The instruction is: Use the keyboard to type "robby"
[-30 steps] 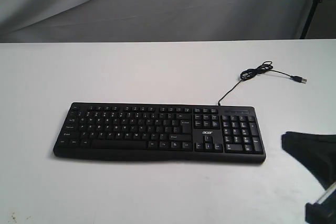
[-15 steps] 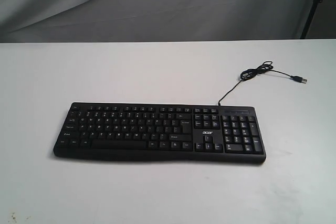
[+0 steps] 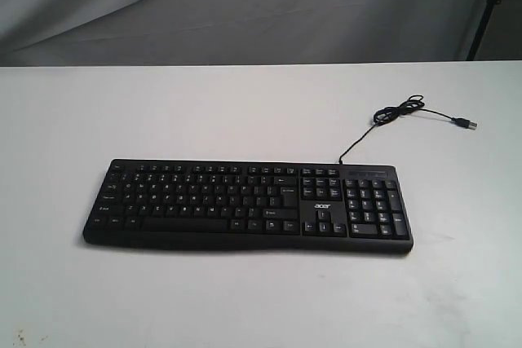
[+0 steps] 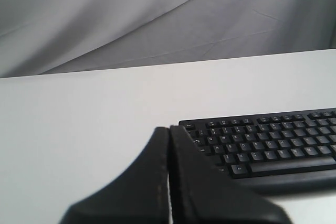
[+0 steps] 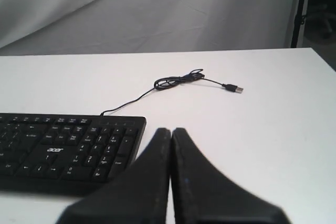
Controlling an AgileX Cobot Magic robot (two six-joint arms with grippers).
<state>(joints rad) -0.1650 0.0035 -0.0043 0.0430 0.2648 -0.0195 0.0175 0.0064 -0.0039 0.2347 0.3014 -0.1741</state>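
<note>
Black Acer keyboard on a white table, both grippers closed and off the keys

A grey cloth backdrop (image 3: 245, 6) hangs behind the white table (image 3: 245, 103). The keyboard (image 3: 245, 205) lies flat across the table's middle, with its number pad on the right of the exterior view. The left gripper (image 4: 169, 132) has its fingers pressed together, tips just off the keyboard's letter-key end. The right gripper (image 5: 171, 132) also has its fingers together, just past the number-pad end (neither shows in the exterior view, and neither touches a key). The thin black cable (image 3: 359, 140) leaves the keyboard's back edge, loops loosely and ends in a USB plug (image 3: 467, 123) lying free on the table; the white "acer" logo (image 3: 322, 208) sits just left of the number pad
</note>
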